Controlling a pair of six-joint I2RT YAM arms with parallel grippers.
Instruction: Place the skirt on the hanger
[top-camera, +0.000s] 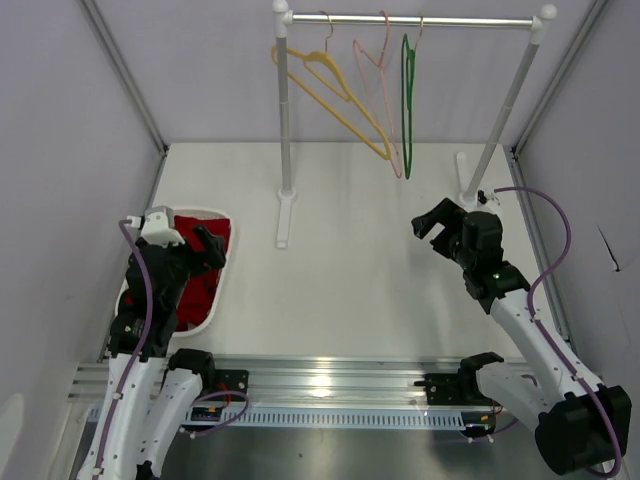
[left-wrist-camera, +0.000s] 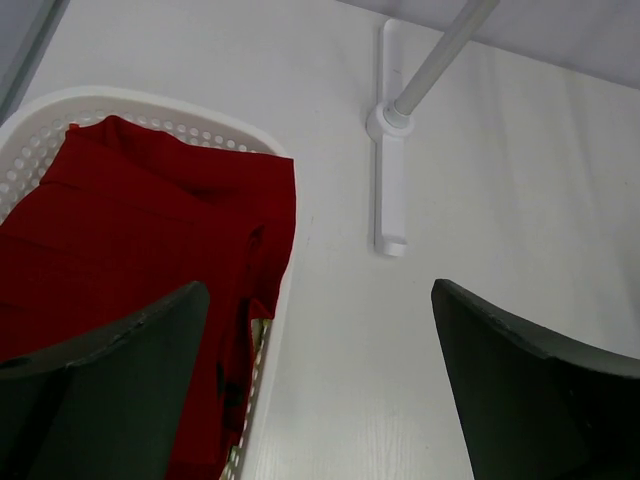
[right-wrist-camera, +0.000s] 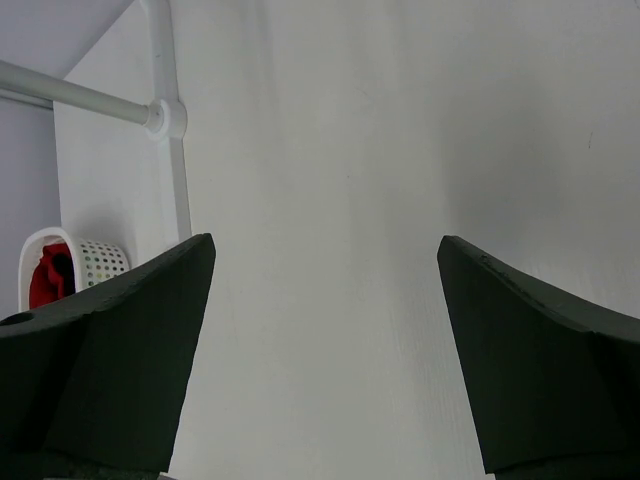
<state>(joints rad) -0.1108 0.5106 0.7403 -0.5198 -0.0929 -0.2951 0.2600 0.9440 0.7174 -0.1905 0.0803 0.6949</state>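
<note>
Presently: skirt (left-wrist-camera: 130, 230), red, likely soft, limp, light; in basket (left-wrist-camera: 40, 110) just beneath left claw (left-wrist-camera: 320, 300), spread empty; pinch draped edge; right claw (right-wrist-camera: 325, 245) likewise spread, empty

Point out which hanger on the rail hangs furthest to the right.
The dark green hanger: it hangs rightmost and edge-on to the camera, right beside the pale pink hanger, with the yellow hanger furthest left.

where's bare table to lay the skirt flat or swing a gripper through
Widest bare table: between the rack's left foot and the right gripper, down to the mounting rail. Crowded: the left edge, where the basket holds the skirt below the left gripper, and the bar, with the pink hanger between the yellow hanger and green hanger.
</note>
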